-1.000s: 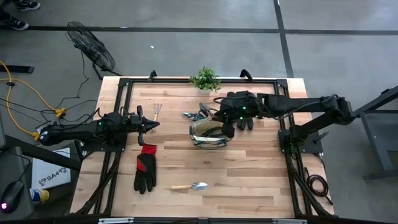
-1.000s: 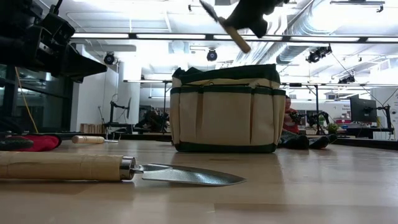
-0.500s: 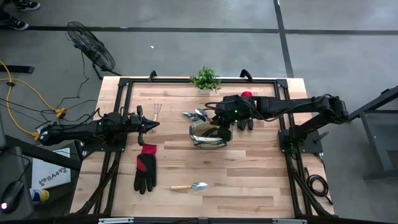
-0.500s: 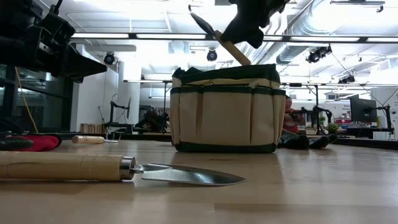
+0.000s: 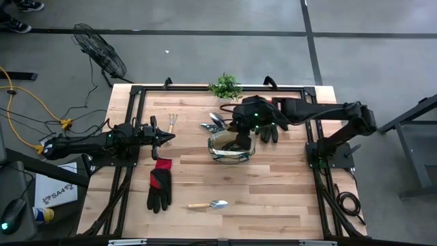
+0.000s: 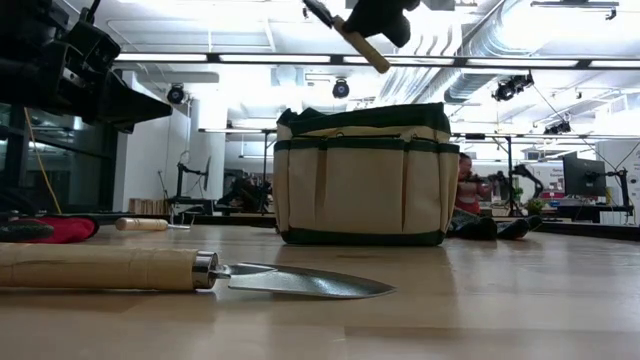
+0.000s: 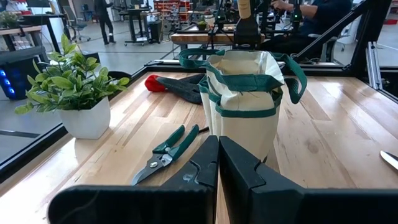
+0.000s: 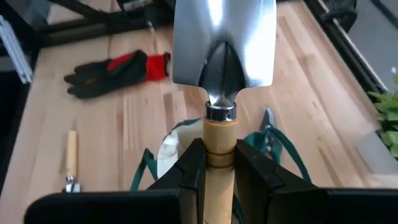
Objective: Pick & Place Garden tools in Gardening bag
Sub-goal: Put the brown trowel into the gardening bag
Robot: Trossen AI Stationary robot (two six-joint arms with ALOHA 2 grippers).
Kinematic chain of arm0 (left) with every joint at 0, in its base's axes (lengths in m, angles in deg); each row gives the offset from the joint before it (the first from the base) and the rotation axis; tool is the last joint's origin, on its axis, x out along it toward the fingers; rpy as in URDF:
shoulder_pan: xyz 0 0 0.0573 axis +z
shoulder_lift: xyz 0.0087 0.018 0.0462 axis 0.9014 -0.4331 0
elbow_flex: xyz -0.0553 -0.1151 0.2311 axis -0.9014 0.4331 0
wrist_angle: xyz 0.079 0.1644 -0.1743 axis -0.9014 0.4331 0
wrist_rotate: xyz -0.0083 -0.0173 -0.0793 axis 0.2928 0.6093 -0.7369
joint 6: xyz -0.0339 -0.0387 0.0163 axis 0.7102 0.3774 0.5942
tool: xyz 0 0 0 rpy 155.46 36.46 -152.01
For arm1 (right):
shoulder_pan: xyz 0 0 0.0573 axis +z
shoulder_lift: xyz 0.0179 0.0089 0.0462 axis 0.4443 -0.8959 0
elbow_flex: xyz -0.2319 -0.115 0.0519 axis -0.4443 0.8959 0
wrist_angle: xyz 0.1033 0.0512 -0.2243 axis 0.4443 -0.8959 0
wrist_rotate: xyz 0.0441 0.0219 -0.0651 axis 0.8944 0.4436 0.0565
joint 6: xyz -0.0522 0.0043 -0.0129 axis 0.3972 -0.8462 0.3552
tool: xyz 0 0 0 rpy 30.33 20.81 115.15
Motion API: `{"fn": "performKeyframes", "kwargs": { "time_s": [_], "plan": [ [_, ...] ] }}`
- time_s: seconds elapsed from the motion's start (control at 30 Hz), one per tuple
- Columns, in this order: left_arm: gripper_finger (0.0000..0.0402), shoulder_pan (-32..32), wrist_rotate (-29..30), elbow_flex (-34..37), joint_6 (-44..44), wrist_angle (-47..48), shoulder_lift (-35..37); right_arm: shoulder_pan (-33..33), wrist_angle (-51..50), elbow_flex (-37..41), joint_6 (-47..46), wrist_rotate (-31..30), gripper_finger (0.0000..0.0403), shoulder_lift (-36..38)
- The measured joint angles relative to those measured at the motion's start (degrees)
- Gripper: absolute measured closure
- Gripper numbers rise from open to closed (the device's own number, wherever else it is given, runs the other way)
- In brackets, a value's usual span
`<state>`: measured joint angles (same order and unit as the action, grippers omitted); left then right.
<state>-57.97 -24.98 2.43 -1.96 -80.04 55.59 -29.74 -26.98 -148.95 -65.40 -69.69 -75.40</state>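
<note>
One trowel [image 8: 222, 46], higher now above bag [image 5: 231, 147].

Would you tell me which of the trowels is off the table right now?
The wide-bladed trowel, clamped by its wooden handle in the right gripper above the gardening bag; the narrow trowel lies flat on the table's near side.

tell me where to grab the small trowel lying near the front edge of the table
Take the small trowel by its wooden handle, which points toward the left arm's side, with the metal blade toward the right. It lies flat on the table with bare wood around it, so come straight down from above, fingers set across the handle. The left claw looks the nearer one.
</note>
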Motion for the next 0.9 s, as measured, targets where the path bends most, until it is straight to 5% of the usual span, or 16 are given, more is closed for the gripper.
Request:
{"fn": "performKeyframes", "kwargs": {
  "time_s": [0.33,0.9],
  "plan": [
    [0.0391,0.0,0.0,0.0,0.0,0.0,0.0,0.0,-16.1,-12.0,0.5,2.5,0.0352,-9.1],
    [0.0391,0.0,0.0,0.0,0.0,0.0,0.0,0.4,-25.4,-21.2,0.0,2.0,0.0352,-10.3]
  ]
}}
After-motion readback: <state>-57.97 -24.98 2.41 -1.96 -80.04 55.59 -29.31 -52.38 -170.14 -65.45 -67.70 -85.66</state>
